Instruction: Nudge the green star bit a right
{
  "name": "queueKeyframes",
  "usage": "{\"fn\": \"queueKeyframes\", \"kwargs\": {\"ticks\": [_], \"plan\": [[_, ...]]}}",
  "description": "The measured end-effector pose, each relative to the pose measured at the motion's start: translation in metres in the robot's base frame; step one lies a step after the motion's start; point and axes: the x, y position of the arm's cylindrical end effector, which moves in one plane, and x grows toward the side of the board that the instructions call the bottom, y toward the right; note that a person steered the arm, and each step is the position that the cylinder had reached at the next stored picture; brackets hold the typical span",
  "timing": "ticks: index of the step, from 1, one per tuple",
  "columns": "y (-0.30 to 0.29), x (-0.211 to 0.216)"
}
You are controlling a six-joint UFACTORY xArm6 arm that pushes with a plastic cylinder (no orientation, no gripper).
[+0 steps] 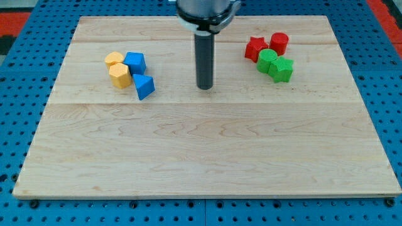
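Nearest the camera, we are seeing only the bare front stretch of the wooden board (207, 169), which is lying on a blue pegboard surface (16, 125). We are holding my tip (205, 87) down on the board a little above its middle; it is a plain dark rod with nothing that spreads or pinches, and it is touching no block.

At about nine o'clock from my tip, well apart from it, four blocks are sitting in a tight cluster: a yellow heart-like block (114, 59), a yellow hexagonal block (120, 75) just below it, a blue cube-like block (135, 62) touching them on the view's right, and a blue triangular block (144, 86) at the cluster's five o'clock.

At about two o'clock from my tip, also well apart, a second cluster is sitting: a red star (255, 48), a red cylinder (279, 43) beside it, a green rounded block (267, 61) below them, and the green star (282, 69) touching that green block at its four o'clock.
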Motion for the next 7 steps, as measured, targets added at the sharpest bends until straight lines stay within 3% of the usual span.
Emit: {"fn": "queueKeyframes", "kwargs": {"ticks": [1, 2, 6, 7], "plan": [[0.032, -0.016], [0.062, -0.002], [0.098, -0.002], [0.135, -0.015]]}}
